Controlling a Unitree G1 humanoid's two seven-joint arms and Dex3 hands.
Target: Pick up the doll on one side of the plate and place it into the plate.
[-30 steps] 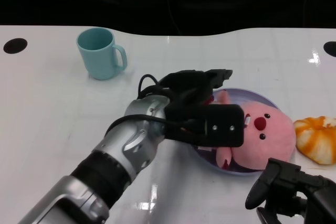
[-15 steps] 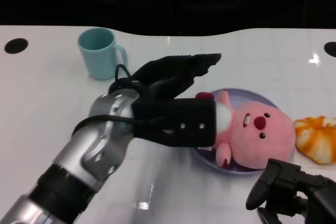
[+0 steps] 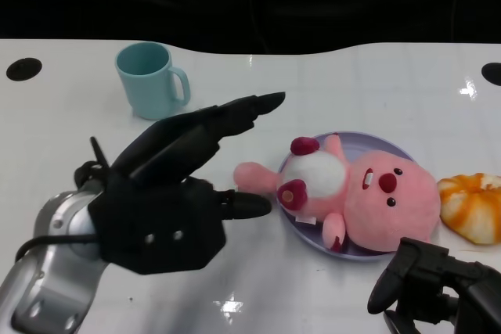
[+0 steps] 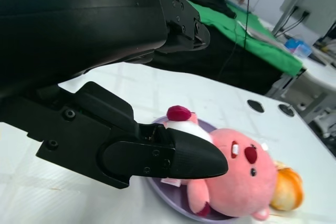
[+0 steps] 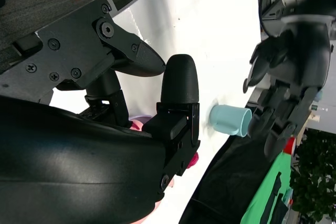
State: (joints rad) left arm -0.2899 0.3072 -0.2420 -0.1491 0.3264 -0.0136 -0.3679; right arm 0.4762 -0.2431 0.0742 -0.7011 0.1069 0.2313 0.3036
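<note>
Where the head view cuts off at the bottom right, the right hand [image 3: 438, 287] sits low over the desk [image 3: 63, 138], w/ black fingers curled in on nothing, close to the near rim of the plate [image 3: 307, 232] but not touching it. At lower left the left hand [image 3: 168, 201] hangs over the desk w/ fingers [image 3: 235, 115] spread apart and stretched fwd, grasping nothing; the thumb tip [image 3: 250, 205] points at the doll and lies just beside its tail in the head view, contact can't be told. The left wrist view shows the same: thumb [image 4: 173, 156] in front of the doll [image 4: 231, 174], gap between thumb and upper fingers wide and w/ nothing in it. Next back, the pink doll [image 3: 360, 197] lies on its back in the lavender plate, head toward the robot's right, white belly up, its tail [image 3: 254, 176] poking out over the plate's left rim onto the desk. Just right of the plate, an orange-and-white striped plush [image 3: 472, 205] rests on the desk, near the doll's head. Farther back on the left stands a teal mug [image 3: 149, 80], upright, handle to the right, well apart from the plate. A black round hole [image 3: 22, 68] marks the desk's far left edge.
</note>
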